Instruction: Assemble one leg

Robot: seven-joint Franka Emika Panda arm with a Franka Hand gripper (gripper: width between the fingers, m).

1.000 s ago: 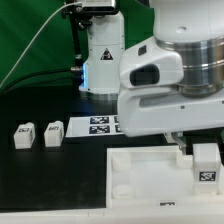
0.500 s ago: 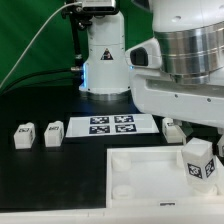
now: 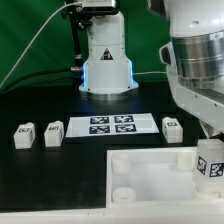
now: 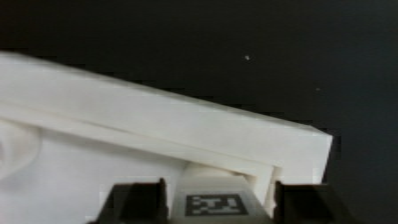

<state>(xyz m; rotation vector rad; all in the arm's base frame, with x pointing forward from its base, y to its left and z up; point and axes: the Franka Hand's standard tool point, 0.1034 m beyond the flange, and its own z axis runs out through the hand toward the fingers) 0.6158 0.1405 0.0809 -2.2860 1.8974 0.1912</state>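
Observation:
My gripper (image 3: 209,150) is shut on a leg (image 3: 210,160), a small white post with a black-and-white tag. It holds the leg over the corner of the large white square part (image 3: 150,172) on the exterior view's right. In the wrist view the leg (image 4: 217,203) sits between the two black fingers (image 4: 135,204), with the square part's thick edge (image 4: 178,115) just beyond it. Whether the leg touches the part I cannot tell. Three more legs lie on the black table: two at the exterior view's left (image 3: 24,135) (image 3: 53,132) and one (image 3: 172,127) beside the marker board.
The marker board (image 3: 112,124) lies flat behind the square part. The robot's white base (image 3: 106,60) stands at the back, with a cable and green backdrop behind it. A round socket (image 3: 121,195) shows at the square part's near corner.
The arm has swung toward the exterior view's right and turned, uncovering the marker board and the third loose leg. The held leg tilted, then shifted slightly right, upright over the part's corner.

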